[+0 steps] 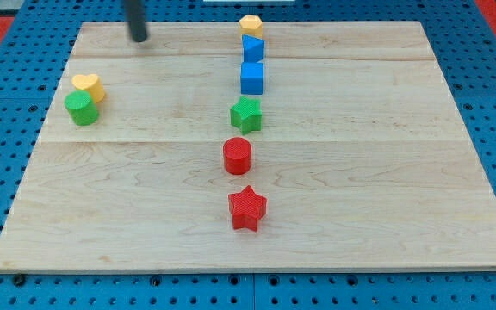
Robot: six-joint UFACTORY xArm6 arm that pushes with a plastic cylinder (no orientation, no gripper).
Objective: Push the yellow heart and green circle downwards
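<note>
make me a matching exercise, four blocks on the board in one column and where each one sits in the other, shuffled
Things:
1. yellow heart
2. red star
3. yellow hexagon
4. green star

Places:
A. top end of the central column of blocks
B. near the view's left edge of the board, touching the green circle
C. bottom end of the central column
D. in the central column, between a blue cube and the red cylinder

Pairs: 1-B, 2-C, 3-A, 4-D

My tip is near the view's top, up and to the right of the yellow heart, touching no block.
</note>
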